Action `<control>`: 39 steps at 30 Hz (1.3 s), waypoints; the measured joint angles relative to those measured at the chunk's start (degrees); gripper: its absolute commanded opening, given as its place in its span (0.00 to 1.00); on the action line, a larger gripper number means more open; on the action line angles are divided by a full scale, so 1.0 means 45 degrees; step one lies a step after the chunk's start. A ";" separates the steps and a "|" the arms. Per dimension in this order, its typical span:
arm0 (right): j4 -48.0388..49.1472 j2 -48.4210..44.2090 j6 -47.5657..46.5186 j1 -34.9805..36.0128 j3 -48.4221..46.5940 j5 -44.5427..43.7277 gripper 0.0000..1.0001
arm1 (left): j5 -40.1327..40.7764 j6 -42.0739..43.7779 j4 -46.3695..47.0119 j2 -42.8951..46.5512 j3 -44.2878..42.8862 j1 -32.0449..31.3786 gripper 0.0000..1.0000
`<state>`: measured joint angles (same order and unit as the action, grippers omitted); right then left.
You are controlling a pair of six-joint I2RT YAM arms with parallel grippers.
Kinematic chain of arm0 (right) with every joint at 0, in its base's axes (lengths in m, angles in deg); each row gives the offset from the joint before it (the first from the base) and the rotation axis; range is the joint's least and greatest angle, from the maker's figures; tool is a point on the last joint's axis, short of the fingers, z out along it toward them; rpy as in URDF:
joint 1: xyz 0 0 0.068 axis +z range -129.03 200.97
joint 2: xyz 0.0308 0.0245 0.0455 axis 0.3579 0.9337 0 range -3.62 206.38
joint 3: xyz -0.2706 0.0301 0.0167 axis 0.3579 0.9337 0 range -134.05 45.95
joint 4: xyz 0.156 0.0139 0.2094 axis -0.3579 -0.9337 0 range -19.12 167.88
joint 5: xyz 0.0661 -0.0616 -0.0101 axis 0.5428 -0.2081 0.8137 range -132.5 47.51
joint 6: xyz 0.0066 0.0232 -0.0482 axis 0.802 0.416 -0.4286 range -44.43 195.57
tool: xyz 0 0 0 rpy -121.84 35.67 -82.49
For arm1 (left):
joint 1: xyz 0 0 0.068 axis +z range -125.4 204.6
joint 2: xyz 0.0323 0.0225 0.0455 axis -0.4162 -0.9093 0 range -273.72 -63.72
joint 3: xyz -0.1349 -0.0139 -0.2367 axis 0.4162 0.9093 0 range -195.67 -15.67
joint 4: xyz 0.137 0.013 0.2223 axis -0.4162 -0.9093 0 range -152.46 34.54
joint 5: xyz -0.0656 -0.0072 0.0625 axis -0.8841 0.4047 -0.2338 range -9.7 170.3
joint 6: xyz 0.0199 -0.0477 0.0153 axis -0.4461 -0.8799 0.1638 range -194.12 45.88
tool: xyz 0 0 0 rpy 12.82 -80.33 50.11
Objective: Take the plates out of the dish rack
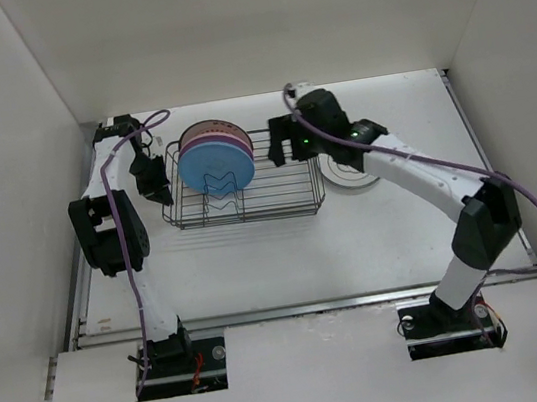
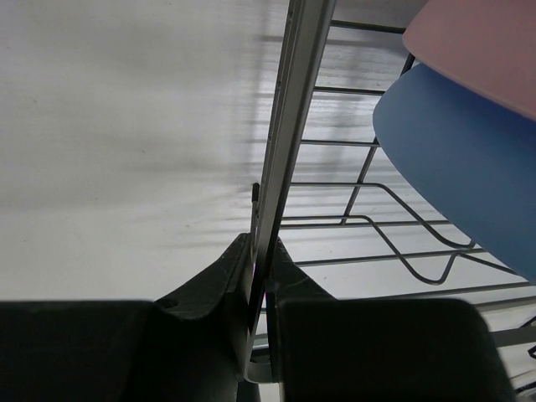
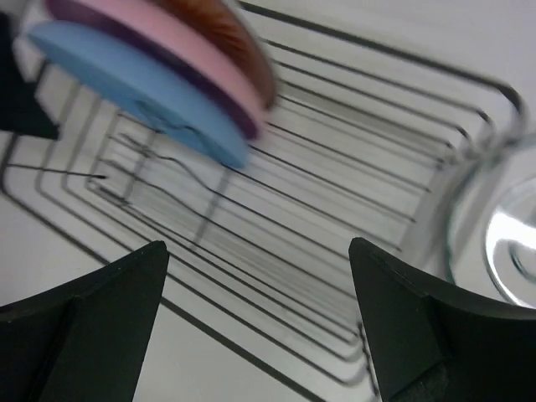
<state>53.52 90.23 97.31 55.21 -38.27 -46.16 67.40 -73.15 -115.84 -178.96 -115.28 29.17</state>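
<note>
Left gripper (image 2: 260,261) pinches rim of dish rack (image 2: 295,84).

**Right half of the dish rack (image 1: 278,199) open from above; left half filled by standing plates (image 1: 206,134).**

The plates stand on edge, packed together at the rack's left end, with the blue plate (image 1: 216,173) in front. From it to the right wall only low divider prongs and floor wires show. The right tool (image 1: 285,144), fingers spread wide, hangs over that right end. A white plate (image 1: 351,176) lies flat on the bench (image 1: 258,263) just beside the right wall, partly under the right arm. The left tool (image 2: 261,251) is clamped on the left rim wire, blocking that side. The bench in front of the rack is free.
</note>
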 measured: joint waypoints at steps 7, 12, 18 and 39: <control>0.0544 0.3954 -0.2603 0.1977 -0.4731 0.0583 0.78 | 0.0112 -0.0019 -0.0034 -0.0010 -0.0034 -0.0029 0.00; 0.0364 0.5795 -0.3089 0.1802 -0.6081 0.0573 0.69 | 0.0238 -0.0078 -0.0034 0.0005 -0.0034 -0.0078 0.13; 0.0165 0.5838 -0.3220 0.1656 -0.6105 0.0661 0.76 | 0.1030 -0.0136 0.0194 0.0160 0.0039 -0.0078 0.58; -0.0019 0.1865 0.1438 -0.2710 -0.2249 0.0884 0.79 | 0.0141 0.5391 0.3337 0.3113 0.0238 -0.2186 0.64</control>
<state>53.43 98.62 103.78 43.02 -48.39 -42.18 68.03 -48.89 -100.83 -164.95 -114.21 19.34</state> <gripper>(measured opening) 0.802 0.646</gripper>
